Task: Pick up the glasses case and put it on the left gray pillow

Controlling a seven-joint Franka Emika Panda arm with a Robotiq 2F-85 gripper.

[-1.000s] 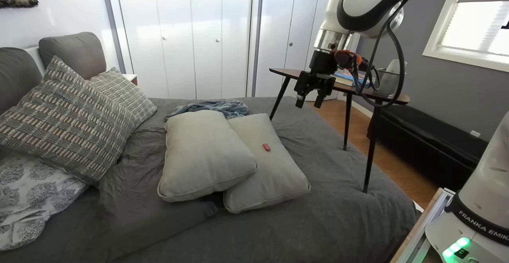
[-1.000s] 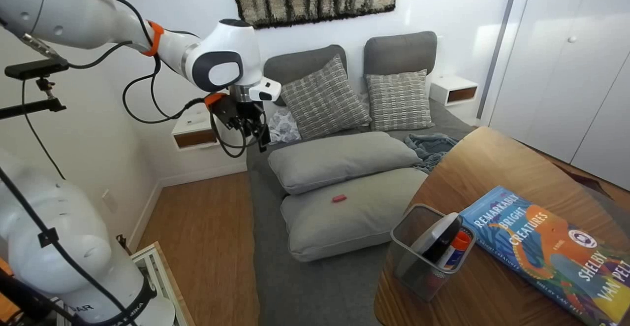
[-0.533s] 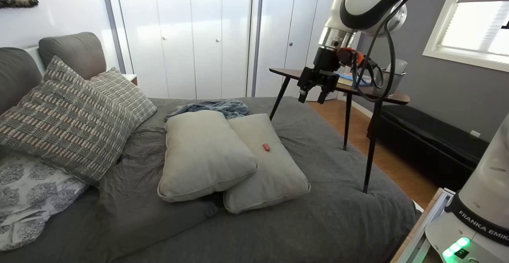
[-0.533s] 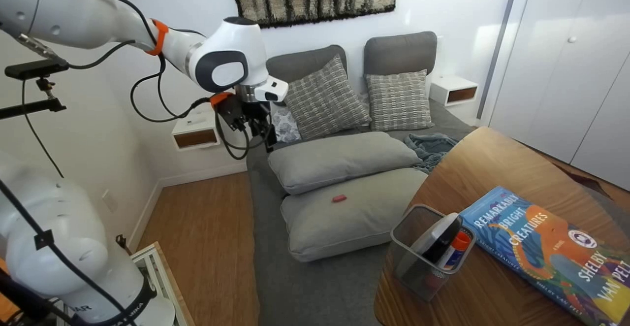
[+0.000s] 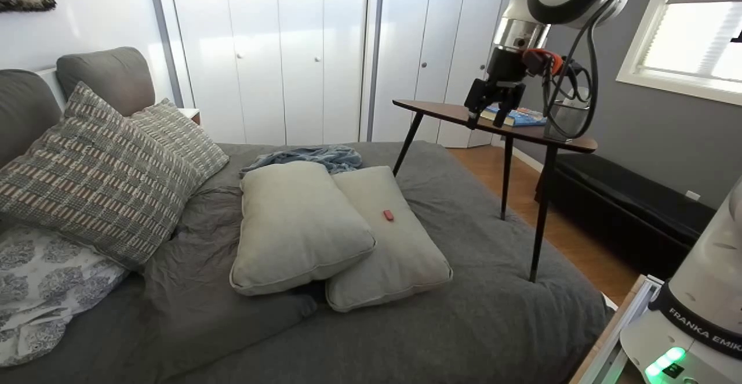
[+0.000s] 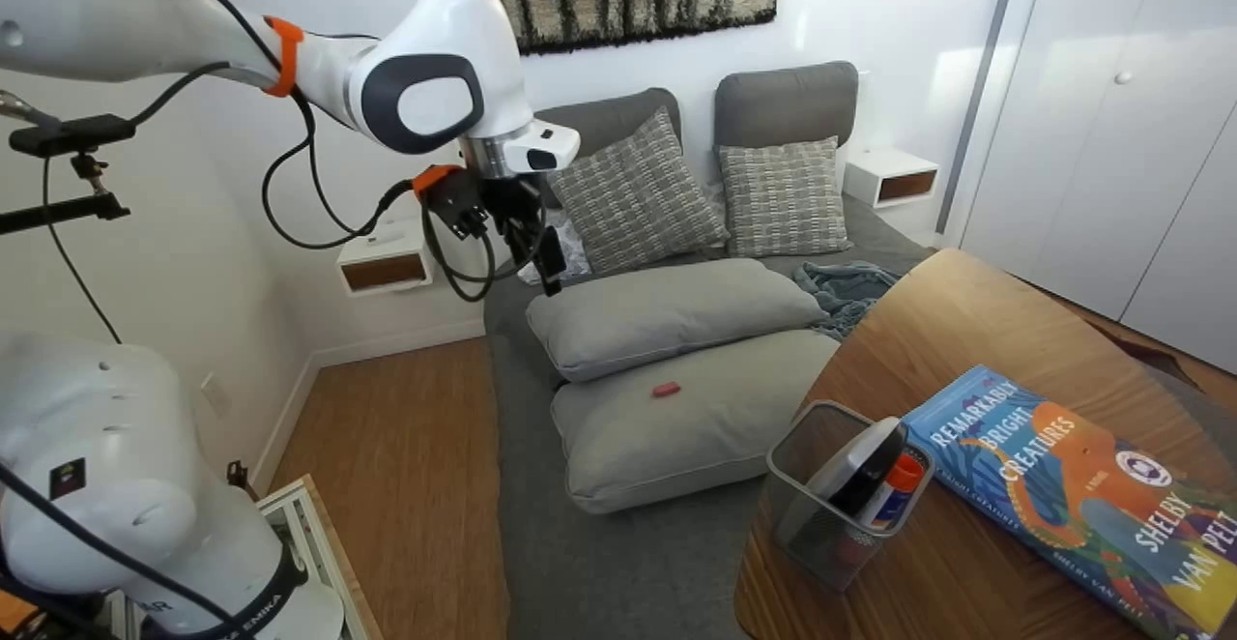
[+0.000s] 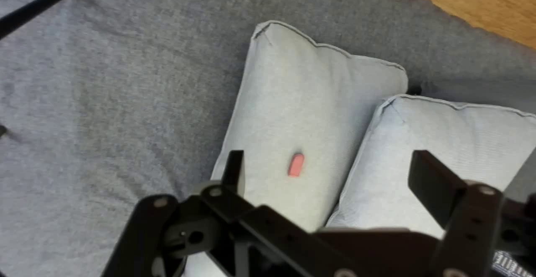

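Claw [image 5: 486,119] released: fingers [image 7: 435,189] wide apart, nothing b/w them. Pos: free air, well apart from mesh cup [image 6: 817,558].

Glasses case: ID not 100%. Best match = black-and-pale oblong [image 6: 863,471], lower part in mesh cup, top end sticking out, cup on the tabletop [image 6: 952,316]. No other candidate seen. Red block [image 7: 296,165], well apart from mesh cup on paler pillow [image 5: 400,256] = wrong color, ignore.

Handling, my est.: light, stiff shell, prob smooth, so apt to slip if pinched at the rounded end. Mod. force OK, don't crush; contents unk. Take it just above cup rim, across thin dim., pads flat on the broad faces. Glue stick [image 6: 894,495] shares mesh cup, so clearance may be tight for one finger. Cup might ride up w/ it → pull straight up, slow.

Drop-off: left gray pillow [image 5: 298,227], i.e. the plain one farther from mesh cup. Looks soft + domed; lay case flat mid-pillow or it may slide. Status: prob pre-grasp, pick not done.
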